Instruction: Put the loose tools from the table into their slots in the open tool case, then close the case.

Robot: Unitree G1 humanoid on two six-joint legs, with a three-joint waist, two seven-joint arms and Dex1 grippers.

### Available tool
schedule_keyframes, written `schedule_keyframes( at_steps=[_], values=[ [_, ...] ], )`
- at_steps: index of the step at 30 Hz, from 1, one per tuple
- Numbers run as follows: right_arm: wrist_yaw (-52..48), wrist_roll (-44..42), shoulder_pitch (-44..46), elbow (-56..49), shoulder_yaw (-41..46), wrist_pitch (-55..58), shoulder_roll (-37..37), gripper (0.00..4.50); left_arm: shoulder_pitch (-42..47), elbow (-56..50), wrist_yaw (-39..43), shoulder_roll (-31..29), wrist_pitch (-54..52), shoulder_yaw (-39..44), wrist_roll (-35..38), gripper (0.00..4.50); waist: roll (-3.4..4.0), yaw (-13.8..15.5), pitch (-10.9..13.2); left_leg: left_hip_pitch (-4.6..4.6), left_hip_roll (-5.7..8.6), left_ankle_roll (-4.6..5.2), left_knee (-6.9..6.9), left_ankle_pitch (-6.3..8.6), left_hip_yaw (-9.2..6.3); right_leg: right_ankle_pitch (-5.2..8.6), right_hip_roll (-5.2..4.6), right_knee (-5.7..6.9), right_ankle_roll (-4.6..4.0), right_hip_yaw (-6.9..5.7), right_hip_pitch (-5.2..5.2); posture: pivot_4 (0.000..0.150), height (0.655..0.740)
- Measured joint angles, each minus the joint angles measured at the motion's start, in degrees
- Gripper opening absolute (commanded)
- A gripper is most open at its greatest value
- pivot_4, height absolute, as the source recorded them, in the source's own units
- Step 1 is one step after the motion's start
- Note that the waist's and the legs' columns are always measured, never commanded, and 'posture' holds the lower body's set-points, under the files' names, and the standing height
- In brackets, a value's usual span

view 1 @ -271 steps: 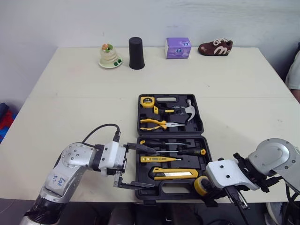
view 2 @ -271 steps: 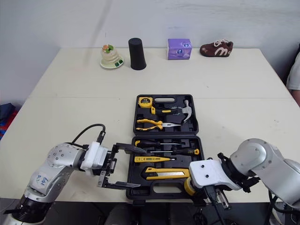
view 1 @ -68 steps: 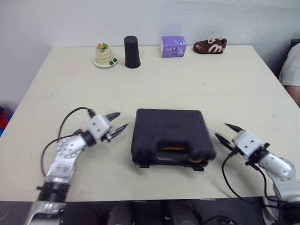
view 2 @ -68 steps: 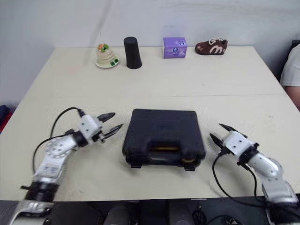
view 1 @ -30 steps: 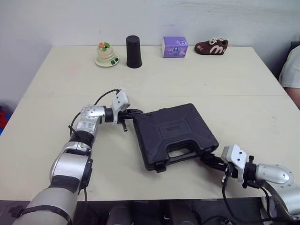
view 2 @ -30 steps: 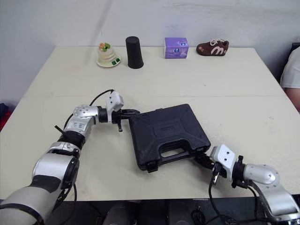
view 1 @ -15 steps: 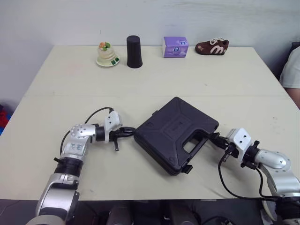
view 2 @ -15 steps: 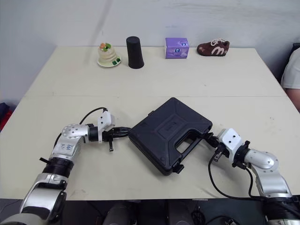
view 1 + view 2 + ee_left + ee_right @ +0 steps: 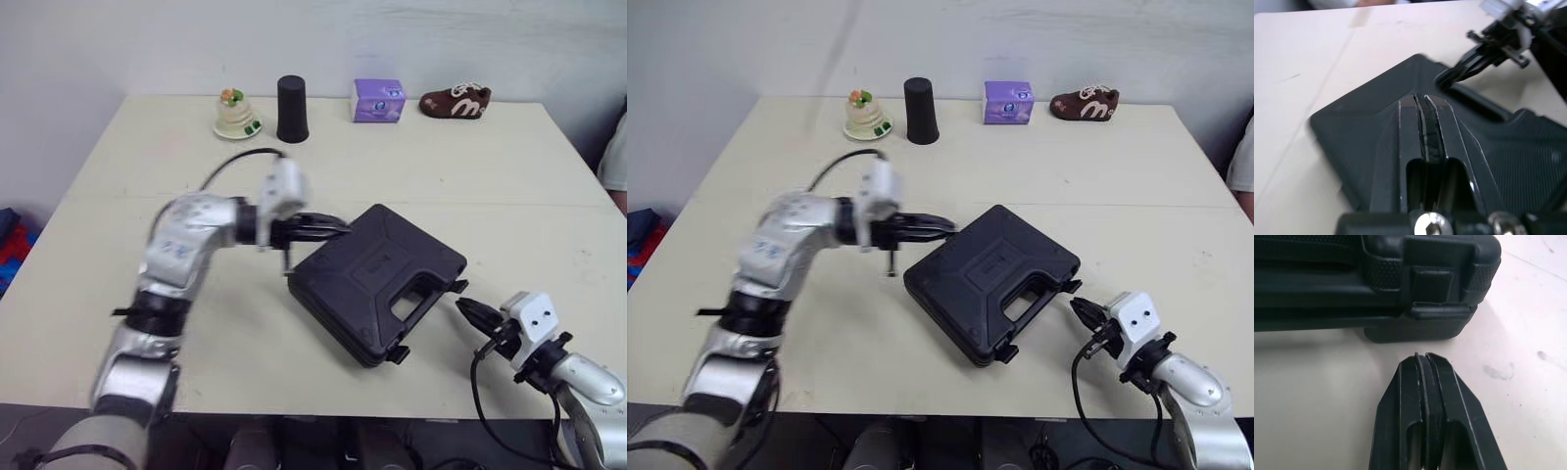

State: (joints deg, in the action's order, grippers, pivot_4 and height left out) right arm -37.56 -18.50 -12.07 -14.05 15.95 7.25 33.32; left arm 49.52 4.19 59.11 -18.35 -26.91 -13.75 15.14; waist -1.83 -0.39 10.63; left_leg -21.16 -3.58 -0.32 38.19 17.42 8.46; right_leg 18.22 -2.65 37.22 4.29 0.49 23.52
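- As I look along the left wrist camera, the fingers [image 9: 1406, 137] are pressed flat together with nothing between them.
- The left gripper [image 9: 338, 226] sits over the corner of the case [image 9: 377, 279] at about ten o'clock. I cannot tell whether its tips touch the lid.
- In the right wrist view, that arm's fingers [image 9: 1400, 401] are also closed on nothing, tips together.
- The right gripper [image 9: 462, 306] lies low by the table [image 9: 490, 176] at about four o'clock from the case. It points at the case's near right corner, with a strip of bare table between the tips and the plastic.
- Just ahead of those tips I see a latch [image 9: 1432, 284] on the case's edge, sticking out from the shell.
- The case is shut and lies flat, turned diagonally, with its handle [image 9: 416, 299] facing about four o'clock, toward the right gripper.
- Along the far edge, around twelve o'clock, I see a small plate [image 9: 236, 125], a black cup [image 9: 291, 110], a purple box [image 9: 377, 100] and a brown shoe [image 9: 456, 101], all well apart from the case.
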Motion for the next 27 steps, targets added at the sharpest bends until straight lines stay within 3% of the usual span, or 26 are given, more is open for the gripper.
schedule_keyframes(
  at_steps=[7,11,18,27],
  values=[
    [3.78,-2.07,0.66,-2.53,1.88,5.53,-0.59,0.0,8.8,18.04,-4.65,14.54,5.34,-8.8,-7.37,0.07,0.02,-0.44,0.01,-0.04,-0.05,-0.09,-0.12,-0.04,-0.09,0.04,0.21,-0.14,-0.08,0.27,0.05,0.15,0.74],
    [4.31,-2.47,0.65,-4.56,1.91,7.21,-0.59,0.0,12.4,31.78,-7.2,19.73,11.75,-10.63,-12.03,0.07,0.01,-1.28,0.02,-0.06,-0.05,0.05,-0.15,0.04,-0.1,0.04,0.19,-0.22,-0.08,0.29,0.07,0.15,0.74],
    [4.18,-2.55,1.75,-6.0,0.9,9.77,-0.58,0.0,15.76,41.5,-10.02,22.36,20.26,-12.94,-18.33,0.07,-0.01,-1.18,0.0,-0.02,-0.1,0.34,-0.19,0.21,-0.17,0.02,0.12,-0.32,-0.05,0.2,-0.04,0.15,0.74],
    [3.2,-3.1,4.71,-6.1,-1.22,11.6,-0.56,0.0,14.57,41.34,-10.34,22.44,21.14,-12.05,-19.58,0.07,-0.11,-1.27,-0.1,-0.01,-0.14,0.36,-0.19,0.22,-0.21,0.02,0.15,-0.32,-0.04,0.14,-0.07,0.15,0.74]
  ],
)
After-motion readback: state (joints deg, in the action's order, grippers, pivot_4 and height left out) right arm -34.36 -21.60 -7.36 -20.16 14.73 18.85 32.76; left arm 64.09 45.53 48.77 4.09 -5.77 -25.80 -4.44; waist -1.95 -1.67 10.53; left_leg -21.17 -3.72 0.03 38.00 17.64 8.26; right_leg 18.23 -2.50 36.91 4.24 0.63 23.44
